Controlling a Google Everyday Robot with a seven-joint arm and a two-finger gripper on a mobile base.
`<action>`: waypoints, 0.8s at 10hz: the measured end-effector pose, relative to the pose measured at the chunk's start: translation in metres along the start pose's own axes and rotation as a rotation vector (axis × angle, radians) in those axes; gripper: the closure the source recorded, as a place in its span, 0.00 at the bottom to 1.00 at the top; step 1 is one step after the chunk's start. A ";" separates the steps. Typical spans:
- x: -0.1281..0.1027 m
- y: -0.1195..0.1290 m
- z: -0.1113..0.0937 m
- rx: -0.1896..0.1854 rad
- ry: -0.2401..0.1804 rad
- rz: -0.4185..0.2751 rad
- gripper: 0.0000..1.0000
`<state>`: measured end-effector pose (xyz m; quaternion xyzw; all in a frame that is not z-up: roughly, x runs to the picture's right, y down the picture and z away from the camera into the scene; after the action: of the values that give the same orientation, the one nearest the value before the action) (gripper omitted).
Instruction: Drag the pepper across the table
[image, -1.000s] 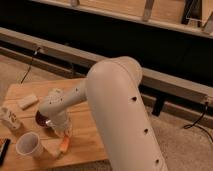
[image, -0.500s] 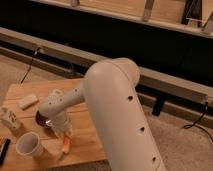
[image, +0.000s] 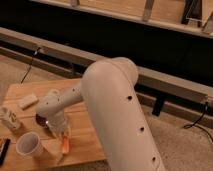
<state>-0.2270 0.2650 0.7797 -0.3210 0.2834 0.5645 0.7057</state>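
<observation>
Lying on the table (image: 83, 143), the pepper (image: 65, 145) sits just beside the partly open fingers (image: 61, 133).

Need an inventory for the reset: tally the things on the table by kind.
Pepper: 1
Cup: 1
Bowl: 1
Block: 1
White container: 1
Dark item at the left edge: 1
Total: 6
The gripper, partly open, is at the pepper's upper end, over the table.

Arm (image: 115, 100) bent forward; gripper (image: 61, 132) low left, pointing down (jaws partly open).
</observation>
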 end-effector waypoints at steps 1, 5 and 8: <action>0.004 0.000 0.000 0.002 0.005 -0.006 0.56; 0.023 0.003 0.006 0.011 0.042 -0.036 0.56; 0.039 0.011 0.008 0.016 0.068 -0.080 0.56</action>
<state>-0.2296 0.2974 0.7535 -0.3456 0.2987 0.5223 0.7201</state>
